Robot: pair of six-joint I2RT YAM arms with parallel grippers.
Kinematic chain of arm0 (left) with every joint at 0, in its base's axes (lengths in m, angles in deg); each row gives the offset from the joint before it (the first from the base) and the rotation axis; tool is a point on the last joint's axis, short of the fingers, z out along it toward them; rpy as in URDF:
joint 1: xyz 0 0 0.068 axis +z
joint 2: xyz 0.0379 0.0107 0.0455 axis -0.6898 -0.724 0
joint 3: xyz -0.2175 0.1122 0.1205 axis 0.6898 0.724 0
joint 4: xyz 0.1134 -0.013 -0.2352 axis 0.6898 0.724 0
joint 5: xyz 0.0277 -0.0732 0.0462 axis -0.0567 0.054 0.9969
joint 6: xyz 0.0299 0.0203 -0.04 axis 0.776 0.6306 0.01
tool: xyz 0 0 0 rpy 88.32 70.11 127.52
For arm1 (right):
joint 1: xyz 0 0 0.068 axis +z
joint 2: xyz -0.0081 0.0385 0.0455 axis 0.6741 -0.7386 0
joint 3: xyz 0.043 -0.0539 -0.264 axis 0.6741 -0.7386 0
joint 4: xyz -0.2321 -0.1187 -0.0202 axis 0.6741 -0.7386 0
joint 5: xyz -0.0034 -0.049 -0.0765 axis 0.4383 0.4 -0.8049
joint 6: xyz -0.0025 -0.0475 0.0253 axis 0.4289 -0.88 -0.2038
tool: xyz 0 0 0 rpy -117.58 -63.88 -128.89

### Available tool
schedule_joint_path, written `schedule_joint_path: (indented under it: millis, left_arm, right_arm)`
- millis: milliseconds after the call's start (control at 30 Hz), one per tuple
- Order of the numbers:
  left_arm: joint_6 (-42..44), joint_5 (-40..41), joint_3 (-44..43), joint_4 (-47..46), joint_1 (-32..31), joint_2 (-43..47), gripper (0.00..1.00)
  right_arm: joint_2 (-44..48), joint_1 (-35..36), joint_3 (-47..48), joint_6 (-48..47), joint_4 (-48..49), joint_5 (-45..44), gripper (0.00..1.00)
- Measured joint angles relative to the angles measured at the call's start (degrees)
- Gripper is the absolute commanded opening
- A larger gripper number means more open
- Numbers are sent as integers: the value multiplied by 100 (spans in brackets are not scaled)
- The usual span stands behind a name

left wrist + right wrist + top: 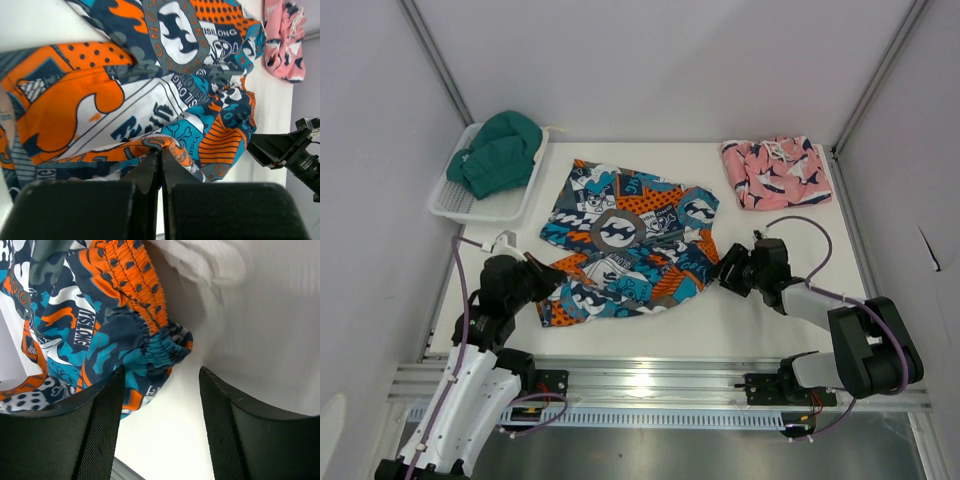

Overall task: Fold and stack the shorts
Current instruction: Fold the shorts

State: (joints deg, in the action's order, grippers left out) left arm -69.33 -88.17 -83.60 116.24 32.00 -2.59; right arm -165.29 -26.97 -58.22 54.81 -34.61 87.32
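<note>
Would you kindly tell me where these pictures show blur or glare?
Right wrist view: a white shape top right is smeared, the patchwork shorts sharp. Top view: glare on the metal rail. Left wrist view: print crisp, left pincer a dark silhouette.
</note>
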Motion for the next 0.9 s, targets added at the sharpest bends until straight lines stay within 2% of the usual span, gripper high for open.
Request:
schedule_joint_path:
  millis: [133,233,267,300,367,433,500,633,800,900]
  left_arm:
    - [168,-153,-17,24,538,24,0]
    - [317,-382,-94,26,933,-199,0]
    - [358,-479,-114,0,1091,-297,0]
    - [400,-570,-125,-44,1228,-393,0]
    - [455,-734,-127,-131,1443,-557,0]
    - [496,-892,-127,-254,1613,-734,0]
    - [514,-1047,-127,-411,1759,-927,0]
    - [560,-1331,-118,-791,2094,-1370,0]
    - [597,-1478,-114,-1134,2382,-1720,0]
    - [610,-1491,-114,-1263,2393,-1698,0]
  right_arm:
    - [-232,0,286,-273,-9,-61,58]
    - [-498,15,485,-417,15,-55,37]
    - [-597,17,535,-459,24,-52,22]
    - [-699,24,586,-498,26,-52,15]
    - [-870,28,673,-492,22,-50,7]
    - [-1012,28,782,-483,-9,-50,6]
    - [-1121,28,942,-490,-57,-61,0]
    - [-1491,44,1604,-597,-413,-109,0]
    - [-2031,181,3191,-903,-1893,-487,0]
    - [-2155,448,4120,-1117,-2990,-925,9]
